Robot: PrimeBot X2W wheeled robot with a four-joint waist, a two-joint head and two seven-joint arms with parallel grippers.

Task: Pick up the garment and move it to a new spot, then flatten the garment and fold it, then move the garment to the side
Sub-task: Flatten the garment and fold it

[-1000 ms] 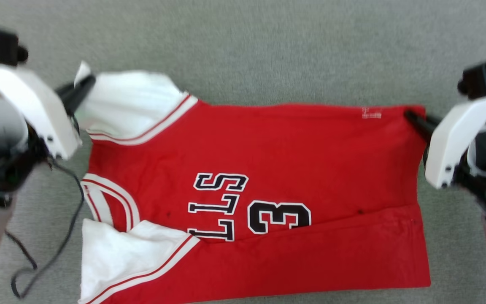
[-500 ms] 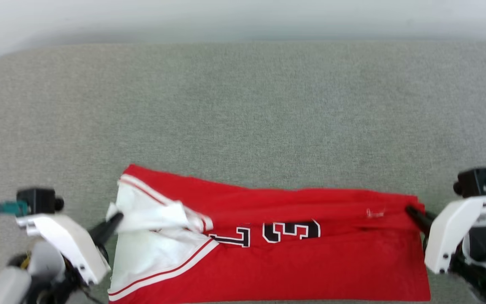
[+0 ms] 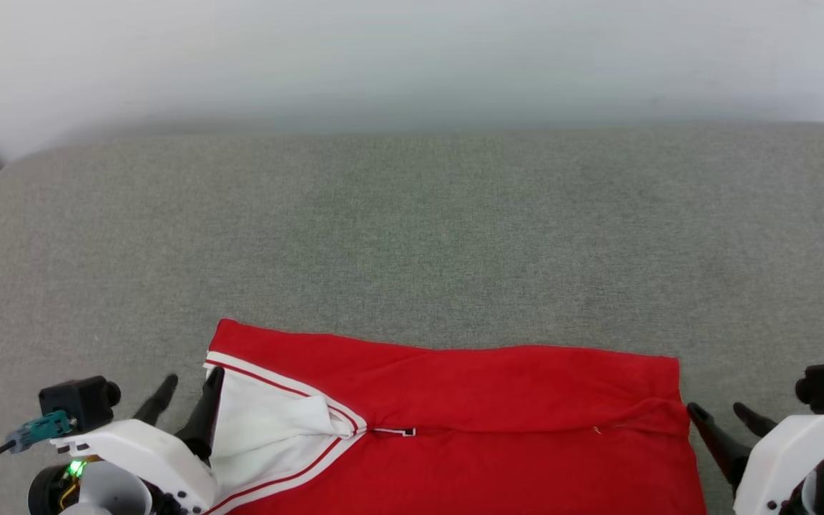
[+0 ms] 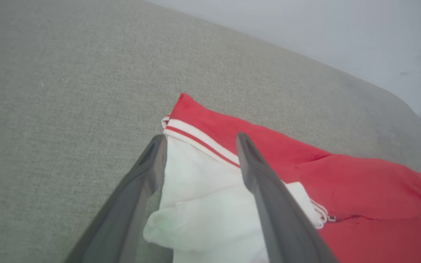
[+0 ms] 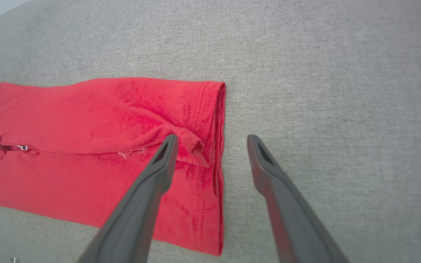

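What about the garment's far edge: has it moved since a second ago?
Yes. It came toward the robot, folded onto the garment's resting near half, nearly covering the lettering.

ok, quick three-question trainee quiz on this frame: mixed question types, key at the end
1. True or false: the left gripper is shut on the shirt.
2. How does the shirt lie? A) spread out with the number showing B) folded over lengthwise, number hidden C) bunched in a heap
3. Fill in: the right gripper sits beside the shirt's ___ end (collar or hem).
Key: 1 false, it is open; 2 B; 3 hem.
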